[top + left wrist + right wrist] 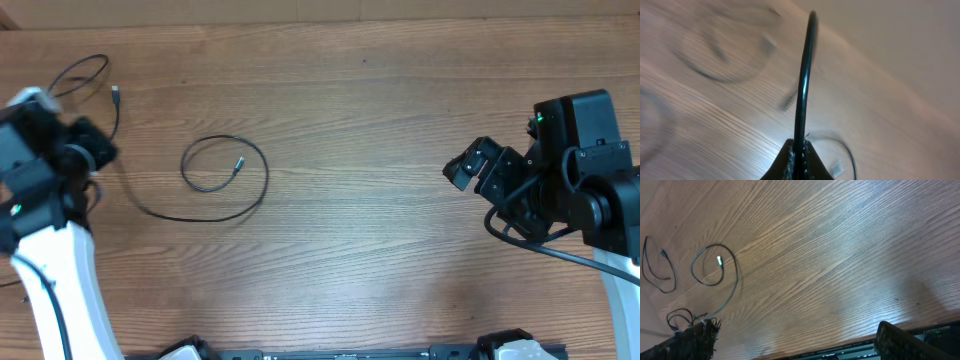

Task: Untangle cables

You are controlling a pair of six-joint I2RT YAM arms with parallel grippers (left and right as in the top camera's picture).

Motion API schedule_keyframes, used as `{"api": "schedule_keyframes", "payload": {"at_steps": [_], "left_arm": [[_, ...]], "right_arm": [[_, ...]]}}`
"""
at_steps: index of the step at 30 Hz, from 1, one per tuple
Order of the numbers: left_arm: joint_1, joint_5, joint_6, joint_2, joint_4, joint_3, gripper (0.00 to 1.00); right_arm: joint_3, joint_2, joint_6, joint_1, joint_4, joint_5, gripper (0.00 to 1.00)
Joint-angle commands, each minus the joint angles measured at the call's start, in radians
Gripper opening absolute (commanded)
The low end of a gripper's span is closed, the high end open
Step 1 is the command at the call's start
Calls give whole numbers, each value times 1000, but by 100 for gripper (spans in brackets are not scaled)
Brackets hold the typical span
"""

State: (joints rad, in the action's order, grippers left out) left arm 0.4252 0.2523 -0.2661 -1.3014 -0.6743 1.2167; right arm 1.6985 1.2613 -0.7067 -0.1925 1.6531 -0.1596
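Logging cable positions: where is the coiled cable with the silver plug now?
Overhead view: the coiled cable lies on the left half of the table, just inward of the second cable near the far-left corner.

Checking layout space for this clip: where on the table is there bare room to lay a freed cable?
Bare table from the looped cable to the right gripper, far edge to near edge, is free. The left end is crowded: the looped cable, a second cable in the far-left corner, and the left gripper shut on a cable.

White arm links (60, 290); black right claw (462, 162); green LED (541, 118).
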Motion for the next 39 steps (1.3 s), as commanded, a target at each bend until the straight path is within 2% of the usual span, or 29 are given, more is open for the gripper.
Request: {"api": "schedule_keyframes", "payload": {"at_steps": [1, 4, 7, 8, 9, 11, 12, 17, 22, 25, 31, 39], "left_arm": [[-58, 208, 183, -87, -56, 9, 4], [-82, 112, 209, -169, -101, 9, 4], [-67, -10, 129, -200, -104, 9, 4], [-57, -47, 105, -202, -103, 9, 8], [-48, -74, 89, -202, -102, 9, 19], [-32, -100, 82, -202, -97, 9, 82], [-24, -107, 82, -202, -95, 9, 100], [-18, -95, 26, -201, -102, 55, 99], [-27, 56, 23, -190, -171, 210, 100], [-42, 99, 23, -168, -215, 294, 99], [-69, 114, 17, -33, -245, 358, 100], [-69, 115, -83, 167, -325, 358, 100]], "right_arm": [[2, -4, -3, -3, -2, -3, 100], [2, -4, -3, -3, -2, -2, 100], [2, -4, -3, -3, -1, -2, 100], [2, -4, -3, -3, -1, -2, 100], [2, -4, -3, -3, -2, -2, 100], [2, -4, -3, -3, -2, 1, 100], [2, -4, -3, -3, -6, 1, 100], [2, -4, -3, -3, -25, 1, 100], [2, -4, -3, -3, -24, 1, 100], [2, -4, -3, -3, -24, 1, 100], [2, -4, -3, -3, -24, 1, 100], [2, -4, -3, -3, -24, 1, 100]]}}
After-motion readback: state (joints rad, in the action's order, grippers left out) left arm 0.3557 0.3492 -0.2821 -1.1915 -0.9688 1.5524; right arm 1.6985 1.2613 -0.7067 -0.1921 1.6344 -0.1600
